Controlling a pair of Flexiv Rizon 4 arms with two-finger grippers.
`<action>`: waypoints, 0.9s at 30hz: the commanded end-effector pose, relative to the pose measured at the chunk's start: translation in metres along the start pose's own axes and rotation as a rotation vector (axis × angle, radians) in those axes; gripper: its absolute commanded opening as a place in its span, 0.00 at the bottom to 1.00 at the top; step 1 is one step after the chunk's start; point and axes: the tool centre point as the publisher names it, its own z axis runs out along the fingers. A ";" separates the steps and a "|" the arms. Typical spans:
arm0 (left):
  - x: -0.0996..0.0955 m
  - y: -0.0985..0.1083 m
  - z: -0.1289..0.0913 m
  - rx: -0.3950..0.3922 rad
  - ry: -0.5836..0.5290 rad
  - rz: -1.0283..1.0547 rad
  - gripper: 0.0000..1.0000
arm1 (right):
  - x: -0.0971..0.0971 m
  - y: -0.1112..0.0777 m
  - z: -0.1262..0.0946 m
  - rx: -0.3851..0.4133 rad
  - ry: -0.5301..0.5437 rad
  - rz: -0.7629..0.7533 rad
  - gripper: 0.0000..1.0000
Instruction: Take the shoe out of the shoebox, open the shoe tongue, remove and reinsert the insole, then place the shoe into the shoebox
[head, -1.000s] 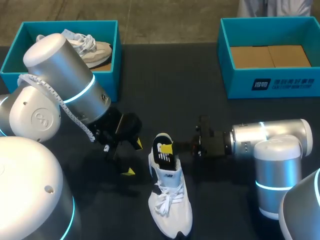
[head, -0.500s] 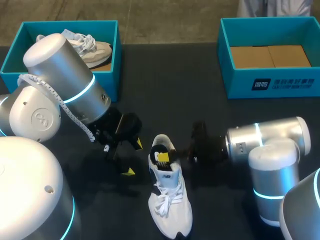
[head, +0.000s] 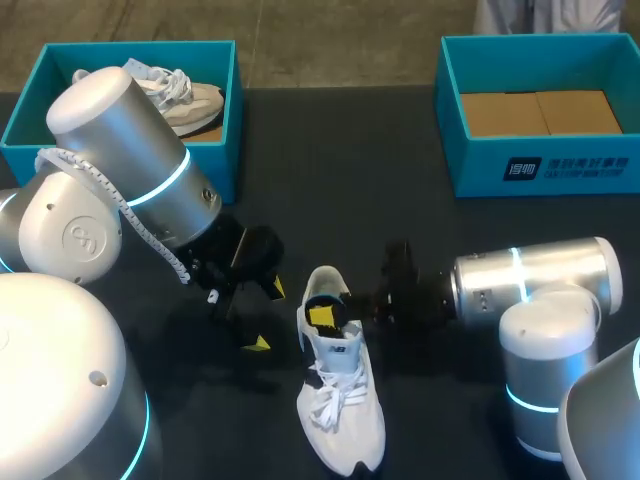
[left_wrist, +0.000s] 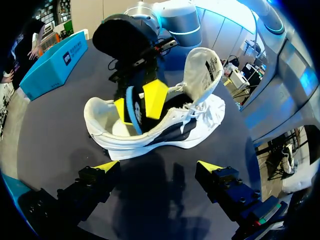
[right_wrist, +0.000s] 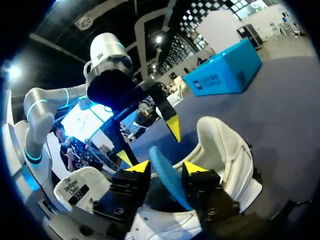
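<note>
My right gripper (right_wrist: 166, 168), in from 3 o'clock, pinches the insole (right_wrist: 169, 182) inside the shoe (head: 342, 405); my left gripper (left_wrist: 158, 165) gapes empty. Unheld, the shoe could lift too.

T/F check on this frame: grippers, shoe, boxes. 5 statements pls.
1. The right gripper is shut on the insole. True.
2. The left gripper holds the shoe. False: it is open, beside the shoe, with nothing between its fingers.
3. The shoe lies on its side. False: it stands on its sole, laces up.
4. The left box holds a second shoe. True.
5. The right box holds a shoe. False: only its cardboard floor shows inside.
</note>
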 end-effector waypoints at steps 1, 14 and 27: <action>0.000 0.000 0.001 -0.002 -0.001 0.000 1.00 | 0.002 0.007 -0.001 -0.002 -0.005 -0.016 0.63; 0.000 0.000 0.001 -0.002 -0.001 0.000 1.00 | -0.005 0.014 -0.012 -0.051 -0.015 -0.060 0.75; 0.000 0.000 0.001 -0.002 -0.001 0.000 1.00 | -0.011 0.013 -0.001 0.002 -0.034 -0.008 0.00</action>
